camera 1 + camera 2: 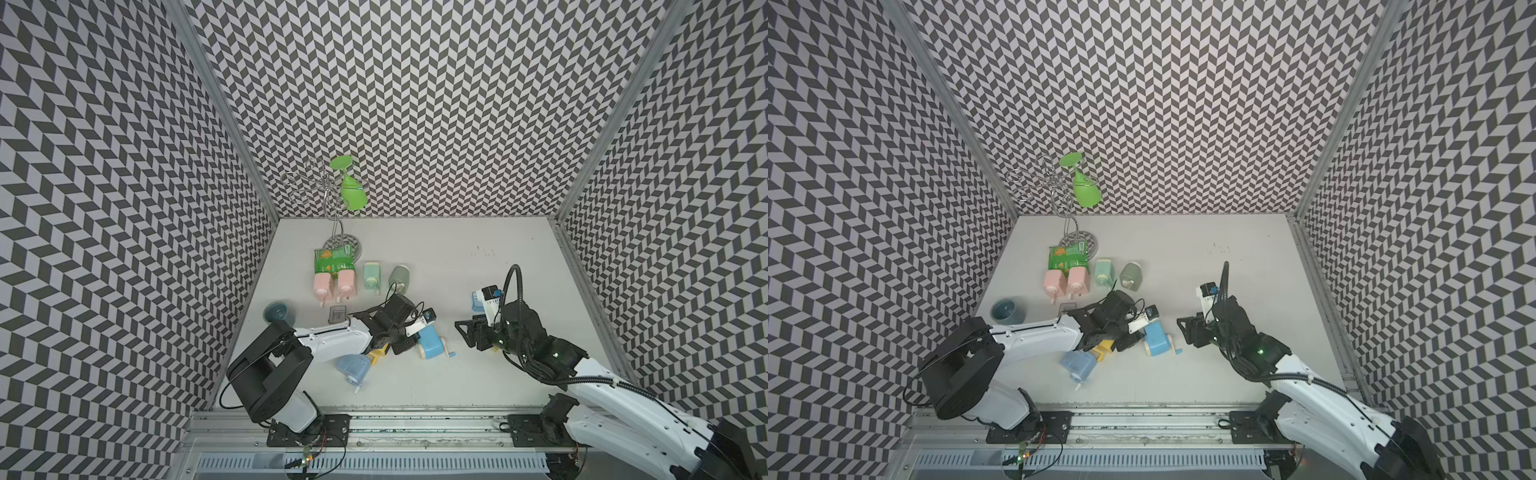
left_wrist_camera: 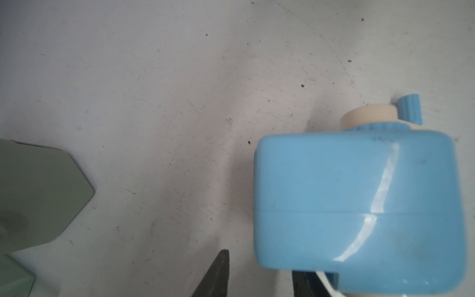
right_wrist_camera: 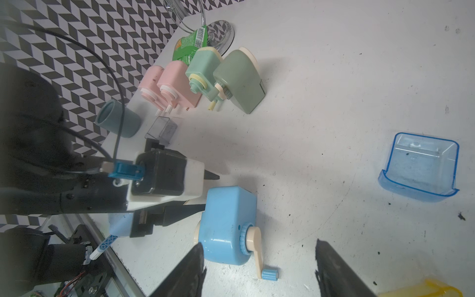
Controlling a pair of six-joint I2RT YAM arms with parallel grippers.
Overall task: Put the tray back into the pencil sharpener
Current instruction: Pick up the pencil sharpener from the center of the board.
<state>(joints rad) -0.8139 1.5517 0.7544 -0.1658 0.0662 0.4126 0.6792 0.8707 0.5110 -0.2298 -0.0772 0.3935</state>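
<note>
The light blue pencil sharpener sits mid-table, its cream crank pointing toward the right arm. The see-through blue tray lies apart from it on the table, farther back, partly hidden by the right wrist in a top view. My left gripper is at the sharpener's end opposite the crank. Its jaws stand open, one finger against the body and the other finger clear of it. My right gripper is open and empty, just short of the crank.
Behind the left arm stand two pink sharpeners, a mint one and an olive one. A green packet, a wire stand, a teal cup and a grey tray sit nearby. Another blue sharpener lies near the front.
</note>
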